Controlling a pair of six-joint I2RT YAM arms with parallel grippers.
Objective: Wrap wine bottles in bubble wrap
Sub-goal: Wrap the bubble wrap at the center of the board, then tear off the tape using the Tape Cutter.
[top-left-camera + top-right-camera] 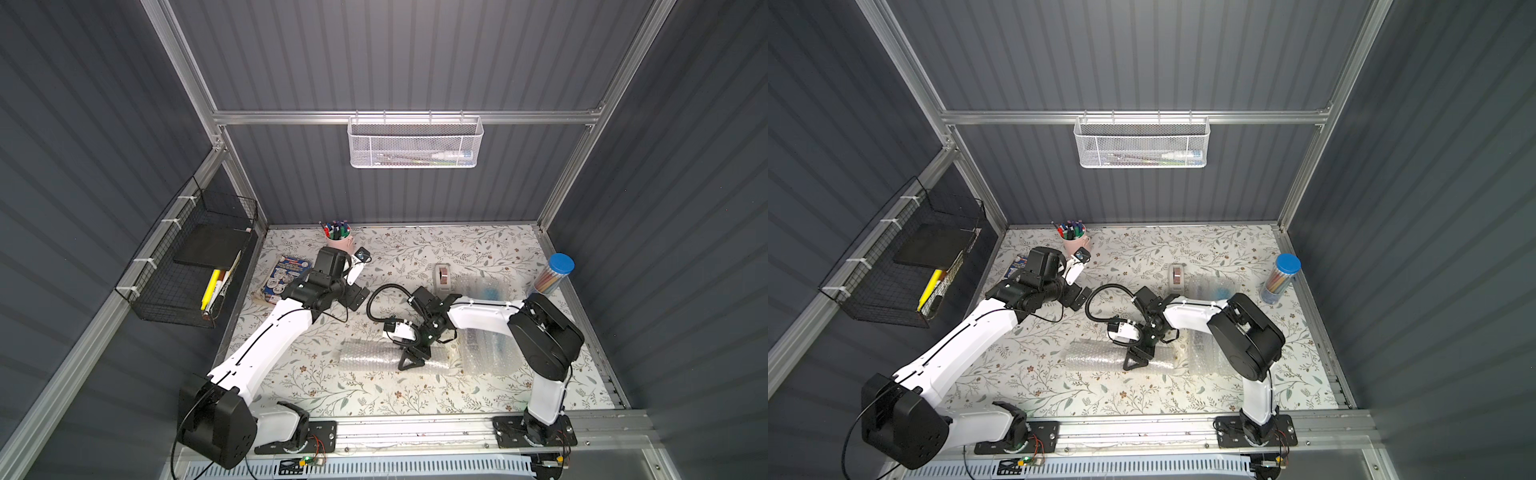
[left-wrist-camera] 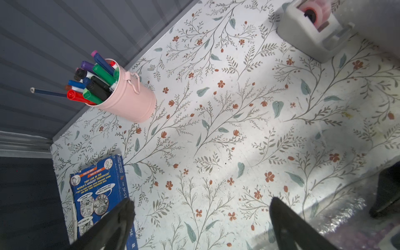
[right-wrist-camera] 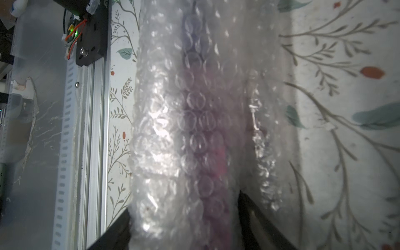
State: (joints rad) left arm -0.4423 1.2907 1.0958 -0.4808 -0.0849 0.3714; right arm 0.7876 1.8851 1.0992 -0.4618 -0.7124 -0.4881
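Seeing our right gripper (image 1: 411, 365) astride front-edge bubble wrap (image 1: 365, 353), we cannot tell its pinch; left gripper (image 2: 201, 205) spread over bare worktop (image 1: 457, 245).

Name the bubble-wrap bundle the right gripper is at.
The rolled bundle lying crosswise at front centre, purple showing through; the right gripper straddles it. The blue-tinted bundle and the flat bundle lie further right.
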